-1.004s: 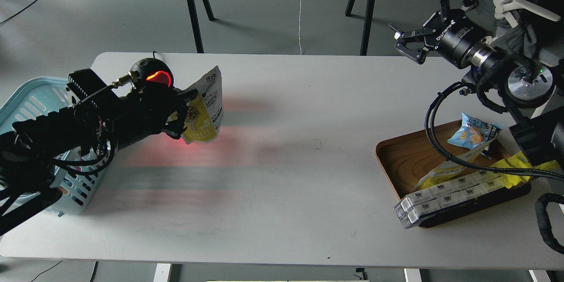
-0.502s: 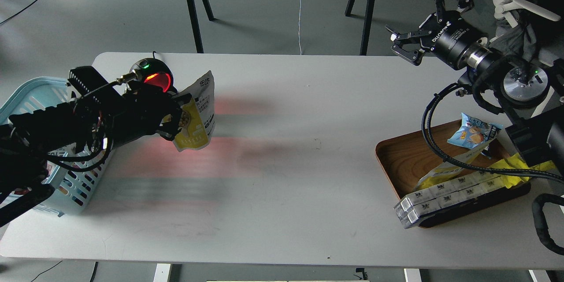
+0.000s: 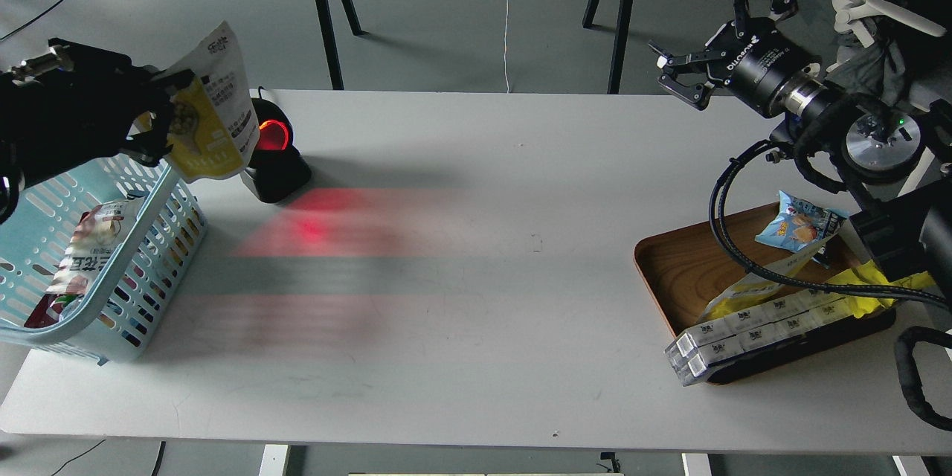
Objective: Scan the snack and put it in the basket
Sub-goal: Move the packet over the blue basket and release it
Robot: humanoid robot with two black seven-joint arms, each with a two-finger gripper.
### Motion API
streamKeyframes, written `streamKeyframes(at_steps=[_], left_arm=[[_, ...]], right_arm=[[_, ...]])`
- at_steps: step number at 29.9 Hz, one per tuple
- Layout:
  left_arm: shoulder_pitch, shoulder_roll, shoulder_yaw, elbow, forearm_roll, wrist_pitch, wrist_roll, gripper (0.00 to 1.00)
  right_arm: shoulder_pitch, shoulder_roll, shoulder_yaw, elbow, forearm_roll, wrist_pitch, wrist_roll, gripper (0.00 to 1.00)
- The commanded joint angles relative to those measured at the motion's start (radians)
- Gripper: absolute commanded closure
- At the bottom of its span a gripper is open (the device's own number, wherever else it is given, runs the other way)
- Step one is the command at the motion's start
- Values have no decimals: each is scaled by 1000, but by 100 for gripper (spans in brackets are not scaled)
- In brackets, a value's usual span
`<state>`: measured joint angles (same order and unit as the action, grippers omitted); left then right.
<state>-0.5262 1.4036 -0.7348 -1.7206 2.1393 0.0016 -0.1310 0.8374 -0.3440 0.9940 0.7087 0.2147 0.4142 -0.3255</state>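
Yellow-and-white snack point(image 3: 208, 115) is clamped in the left tool point(image 3: 152, 123), held above the rear rim of the basket point(image 3: 44, 331), clear of the scanner point(image 3: 275, 156), still moving toward the basket's opening. Right tool point(image 3: 718, 33) hangs spread, empty, above the worktop point(image 3: 476, 297).

One basket point(image 3: 160, 238), one scanner point(image 3: 274, 156), one wooden tray point(image 3: 680, 268), two pincers point(image 3: 152, 115) point(image 3: 706, 41), one held pouch point(image 3: 212, 111), one surface point(image 3: 476, 312).

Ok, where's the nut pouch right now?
Far left of the head view: the snack hangs in the left claw above the basket rim, beside the scanner.
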Motion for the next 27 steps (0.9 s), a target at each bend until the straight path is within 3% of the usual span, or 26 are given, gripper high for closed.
streamKeyframes(at_steps=[1,9,15,20,27], left_arm=[[5,122,14,15,-88,81,-35,100],[3,294,181,130,-306,274,-131,100],[3,310,342,245,-351,429,-176,100],[5,308,451,285,-368,487,-197,100],[5,261,586,326,-383,487,-197,100]], right_arm=[[0,7,0,0,0,0,0,1],[2,8,0,0,0,3,0,1],[2,7,0,0,0,3,0,1],[2,8,0,0,0,3,0,1],[2,8,0,0,0,3,0,1]])
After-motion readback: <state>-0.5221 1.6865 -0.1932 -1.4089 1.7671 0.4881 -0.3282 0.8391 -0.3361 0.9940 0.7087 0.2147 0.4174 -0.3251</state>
